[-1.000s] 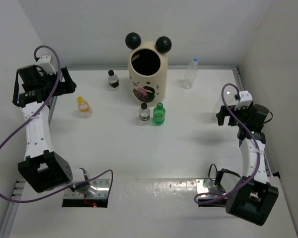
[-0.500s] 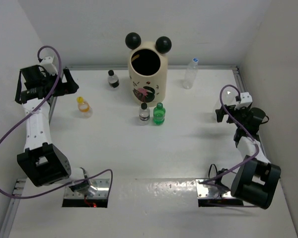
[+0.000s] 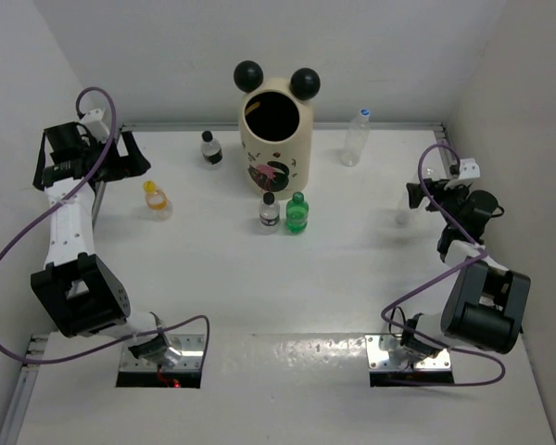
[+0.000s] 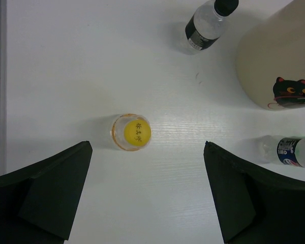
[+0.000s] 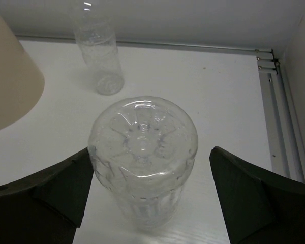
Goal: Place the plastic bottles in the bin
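Nearest the arm bases, the right pincer point(image 5: 151, 150) was spread wide around a clear bottle point(image 5: 142, 137) on the right side of the table point(image 3: 352, 278). The bottle's ribbed base faced the wrist camera. The left finger looked almost against the wall of the bottle, while a gap showed on the right. Closing from there would probably shove the bottle sideways before the second finger met it. The thin, slick plastic could then skid, topple, or squirt out of the grip. Whether it stood on its cap or leaned, I could not tell.

Further in, the green bottle point(image 3: 297, 213) and a black-capped bottle point(image 3: 269, 211) stood just beside each other in front of the bin point(image 3: 296, 148). A finger lowered between them would likely knock one over, and a fallen bottle could roll.

On the left, the left pincer point(image 4: 147, 145) hung open above the yellow-capped bottle point(image 4: 136, 131), holding nothing. The bottle sat nearer the left finger than the right, so a straight descent risked landing a finger on the cap.

Beyond that, a second black-capped bottle point(image 3: 210, 148) stood left of the bin and a blue-capped clear bottle point(image 3: 355, 139) stood right of it, both upright.

The bin was tall, with two black balls on its far rim. A bottle carried too low would strike its wall and might push it back. Every bottle in view was outside the bin.
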Motion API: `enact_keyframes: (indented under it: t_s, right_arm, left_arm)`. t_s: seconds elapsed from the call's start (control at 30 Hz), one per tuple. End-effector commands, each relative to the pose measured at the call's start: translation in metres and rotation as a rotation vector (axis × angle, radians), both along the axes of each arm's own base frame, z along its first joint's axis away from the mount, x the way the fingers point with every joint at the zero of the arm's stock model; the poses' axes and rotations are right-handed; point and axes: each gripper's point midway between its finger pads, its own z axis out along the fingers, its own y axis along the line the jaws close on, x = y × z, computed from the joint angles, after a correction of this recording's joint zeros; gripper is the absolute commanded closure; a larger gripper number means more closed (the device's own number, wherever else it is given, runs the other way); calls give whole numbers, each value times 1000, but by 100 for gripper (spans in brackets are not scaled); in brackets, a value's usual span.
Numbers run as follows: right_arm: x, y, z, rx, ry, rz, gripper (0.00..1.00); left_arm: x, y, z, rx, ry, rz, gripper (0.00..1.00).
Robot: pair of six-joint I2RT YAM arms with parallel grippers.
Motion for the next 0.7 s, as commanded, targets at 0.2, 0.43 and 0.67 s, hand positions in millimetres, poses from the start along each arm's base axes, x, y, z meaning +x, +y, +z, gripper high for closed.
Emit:
enact_keyframes:
  t_s: [0.2,0.43,0.67]
  right_arm:
    - [18,10,36,-67,-160,70,27]
    - [12,16,60,-146,-226,94,75]
    - [-9,51,141,-100,-344,217,93]
  left_arm:
    - [12,2,16,-11,-58,-8,1]
    - [13,1,21,-12,-69,-16,1]
    - [9,-3,22,-11,-81,-37,1]
